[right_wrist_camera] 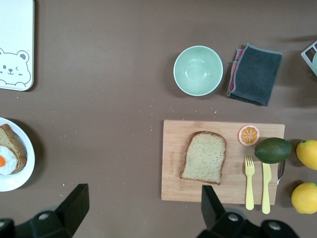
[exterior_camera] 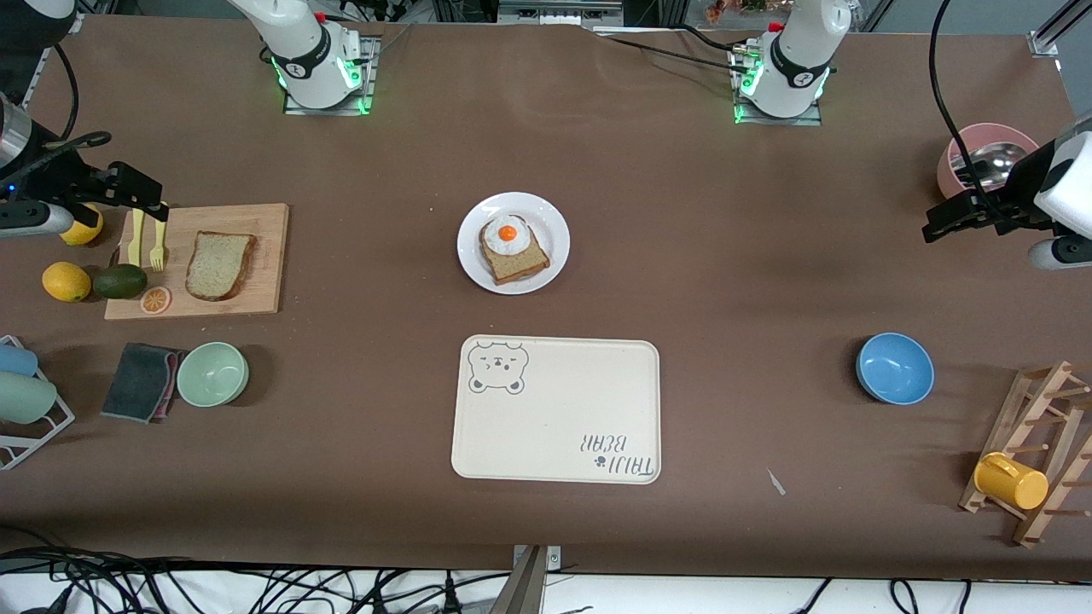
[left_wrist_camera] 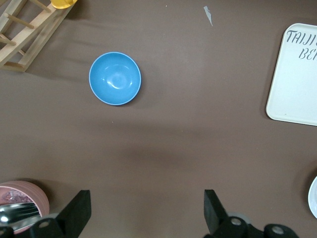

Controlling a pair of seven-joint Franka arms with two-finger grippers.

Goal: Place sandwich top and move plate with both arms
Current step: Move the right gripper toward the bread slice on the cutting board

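The sandwich top [exterior_camera: 219, 264] [right_wrist_camera: 204, 157], a plain speckled bread slice, lies flat on a wooden cutting board [exterior_camera: 264, 256] toward the right arm's end of the table. At mid-table the white plate [exterior_camera: 473, 256] [right_wrist_camera: 22, 178] carries another slice topped with a fried egg [exterior_camera: 512, 247]. My right gripper [exterior_camera: 141, 192] [right_wrist_camera: 144, 193] hangs open and empty over the board's outer edge, apart from the bread. My left gripper [exterior_camera: 947, 220] [left_wrist_camera: 146, 198] is open and empty over bare table beside a pink bowl [exterior_camera: 981, 153].
A cream bear-print tray [exterior_camera: 554, 409] lies nearer the front camera than the plate. On the board are a fork, a knife [right_wrist_camera: 266, 186], an orange slice and an avocado [exterior_camera: 119, 281]. Lemons, a green bowl [exterior_camera: 212, 373], a grey cloth, a blue bowl [exterior_camera: 894, 367] and a wooden rack [exterior_camera: 1036, 452] stand around.
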